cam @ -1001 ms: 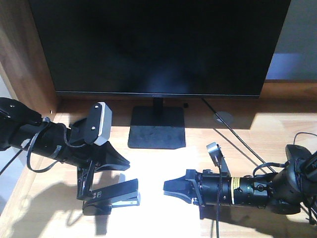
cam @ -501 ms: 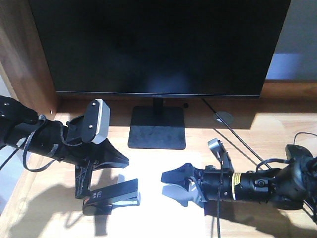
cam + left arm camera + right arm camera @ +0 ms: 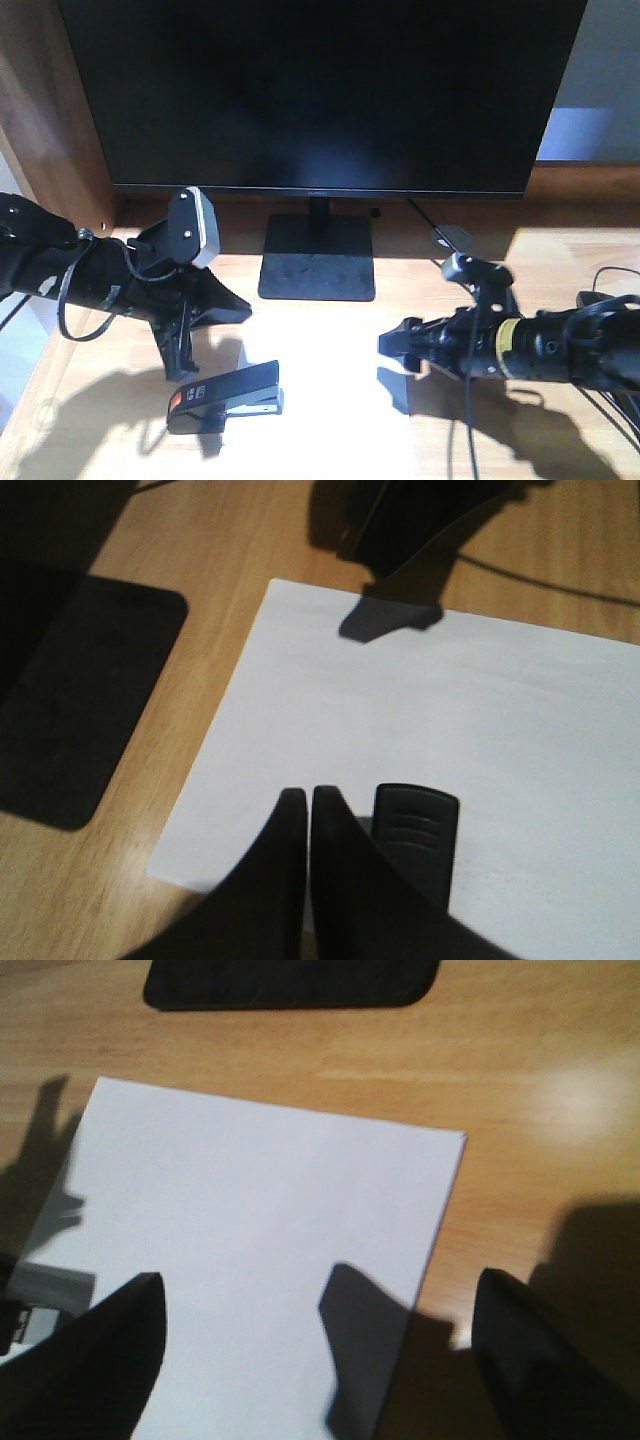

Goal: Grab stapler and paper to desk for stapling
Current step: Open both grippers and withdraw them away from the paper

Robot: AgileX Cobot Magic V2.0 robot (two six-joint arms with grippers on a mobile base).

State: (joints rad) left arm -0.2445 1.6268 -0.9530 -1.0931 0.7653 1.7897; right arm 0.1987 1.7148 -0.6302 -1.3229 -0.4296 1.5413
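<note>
Left claw [image 3: 305, 825]: fingers pressed together, holding nothing, hovering just above the small black desk stapler with an orange-red patch [image 3: 224, 397].
Right claw [image 3: 310, 1350]: spread wide, empty, over the far right part of the plain white rectangular sheet of paper [image 3: 250, 1220].
Key relation: stapler lies directly below and ahead of the left claw, its long axis roughly left-right across the front view; left arm nearer.
Stapler position: resting on the sheet's left edge.
Surface: light wood-grain counter [image 3: 560, 260], sheet flat on it.
Room: large black monitor [image 3: 320, 95] behind, on a dark square stand [image 3: 318, 258].

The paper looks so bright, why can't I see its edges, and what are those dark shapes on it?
Front view: sun glare washes out the paper. Left wrist view: the dark shape is a shadow on it. Right wrist view: another shadow, and its edges are clear.
</note>
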